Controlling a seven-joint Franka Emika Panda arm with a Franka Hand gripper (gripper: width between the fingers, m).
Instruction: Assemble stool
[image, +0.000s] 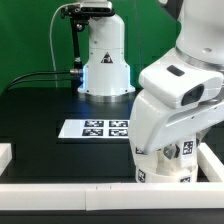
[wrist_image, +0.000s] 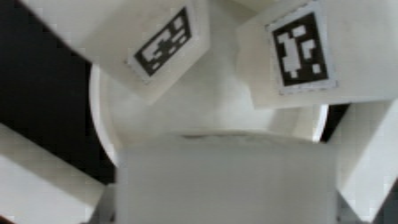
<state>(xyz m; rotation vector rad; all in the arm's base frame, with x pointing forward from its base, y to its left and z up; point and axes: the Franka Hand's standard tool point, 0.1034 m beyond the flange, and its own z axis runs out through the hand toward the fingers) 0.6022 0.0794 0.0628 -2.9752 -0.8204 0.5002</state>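
In the exterior view my gripper (image: 163, 158) is low at the front right corner of the table, pressed down among the white stool parts. A tagged stool leg (image: 181, 152) shows beside it and the round seat (image: 150, 175) lies just below. In the wrist view two tagged legs (wrist_image: 164, 45) (wrist_image: 299, 50) stand upright on the round seat (wrist_image: 205, 105), very close. A blurred pale grey stool leg (wrist_image: 222, 180) fills the gap of my gripper (wrist_image: 222, 208); the jaws seem shut on it. The fingertips are hard to make out.
The marker board (image: 95, 128) lies flat mid-table, at the exterior view's left of my arm. White border rails run along the front edge (image: 70, 192) and the right side (image: 212, 160). The arm's white base (image: 105, 60) stands at the back.
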